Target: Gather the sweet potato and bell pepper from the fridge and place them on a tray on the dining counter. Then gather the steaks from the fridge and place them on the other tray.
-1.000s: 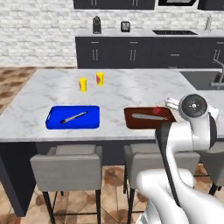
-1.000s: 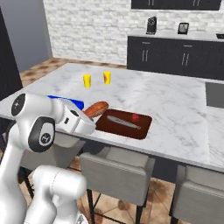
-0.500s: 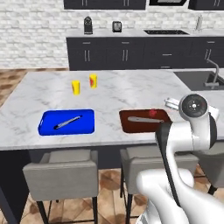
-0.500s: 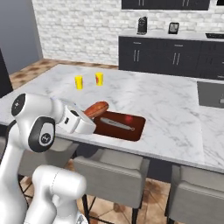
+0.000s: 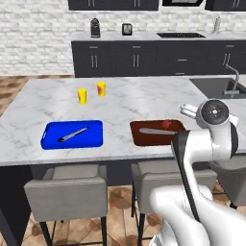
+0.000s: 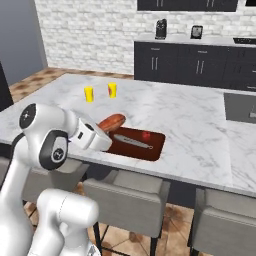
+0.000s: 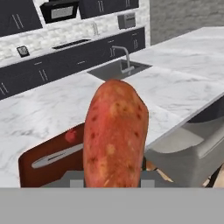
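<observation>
My gripper (image 6: 106,128) is shut on the sweet potato (image 6: 112,121), a long reddish-brown root that stands large in the hand view (image 7: 116,135). It hangs in the air in front of me, short of the brown tray (image 6: 150,148). On that tray lie the small red bell pepper (image 6: 146,135) (image 5: 166,124) (image 7: 70,136) and a grey utensil (image 6: 131,142). A blue tray (image 5: 72,135) holding another utensil lies further left on the counter. In the left base view my own arm hides the fingers. The steaks are out of view.
Two small yellow cups (image 5: 82,96) (image 5: 101,89) stand on the counter behind the trays. Grey stools (image 5: 67,192) line the near side. A sink (image 7: 118,70) is set into the counter's right end. Dark cabinets (image 5: 144,57) run along the back wall.
The whole scene has shifted across both base views, so the base has driven along the counter. The arm has begun to move slightly, with the sweet potato still gripped.
</observation>
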